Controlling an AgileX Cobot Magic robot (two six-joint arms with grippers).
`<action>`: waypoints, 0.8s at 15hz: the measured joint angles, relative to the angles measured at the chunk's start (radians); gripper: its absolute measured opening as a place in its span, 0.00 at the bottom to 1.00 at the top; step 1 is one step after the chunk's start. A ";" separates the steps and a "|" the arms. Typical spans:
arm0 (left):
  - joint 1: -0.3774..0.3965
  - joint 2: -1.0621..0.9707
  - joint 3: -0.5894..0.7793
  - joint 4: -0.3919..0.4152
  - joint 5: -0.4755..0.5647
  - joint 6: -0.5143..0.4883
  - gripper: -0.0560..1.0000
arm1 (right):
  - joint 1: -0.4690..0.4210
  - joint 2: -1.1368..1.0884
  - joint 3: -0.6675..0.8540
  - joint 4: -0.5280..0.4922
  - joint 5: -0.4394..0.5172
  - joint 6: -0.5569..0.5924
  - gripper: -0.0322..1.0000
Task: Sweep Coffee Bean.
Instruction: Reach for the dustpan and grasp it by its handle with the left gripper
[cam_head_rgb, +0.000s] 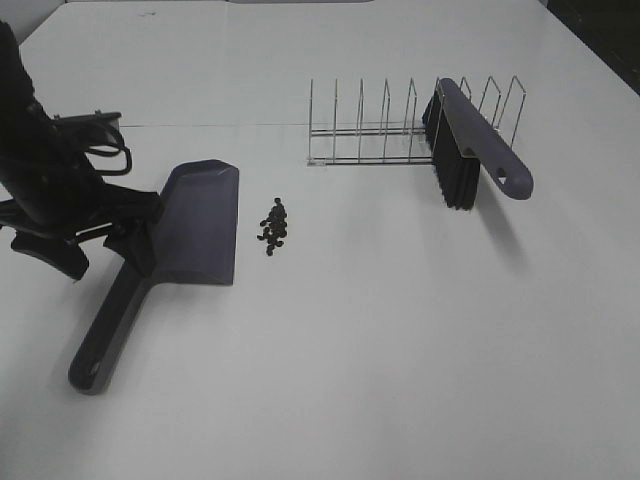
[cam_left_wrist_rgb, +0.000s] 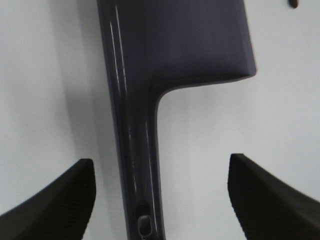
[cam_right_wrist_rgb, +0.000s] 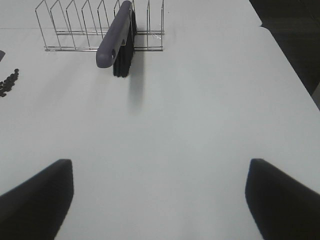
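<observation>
1. The left tool (cam_left_wrist_rgb: 160, 161) gapes wide astride the handle of the dustpan (cam_head_rgb: 205, 220), gripping nothing; lower it and close it on the handle.
2. The coffee bean (cam_head_rgb: 275, 227) pile lies just right of the dustpan's long edge, centre-left.
3. The right tool (cam_right_wrist_rgb: 160, 162), spread and empty, should fetch the brush (cam_head_rgb: 470, 140) at upper right.

You have a white table (cam_head_rgb: 400, 360) under everything. On it, toward one o'clock from the middle in the high view, a chrome wire rack (cam_head_rgb: 365, 130) stands upright, its thin dividers lined up from nine to three o'clock.
</observation>
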 joint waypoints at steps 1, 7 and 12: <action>-0.014 0.026 0.000 0.032 0.003 -0.024 0.73 | 0.000 0.000 0.000 0.000 0.000 0.000 0.83; -0.052 0.140 -0.001 0.067 -0.061 -0.058 0.73 | 0.000 0.000 0.000 0.000 0.000 0.000 0.83; -0.052 0.154 -0.007 0.078 -0.088 -0.085 0.40 | 0.000 0.000 0.000 0.000 0.000 0.000 0.83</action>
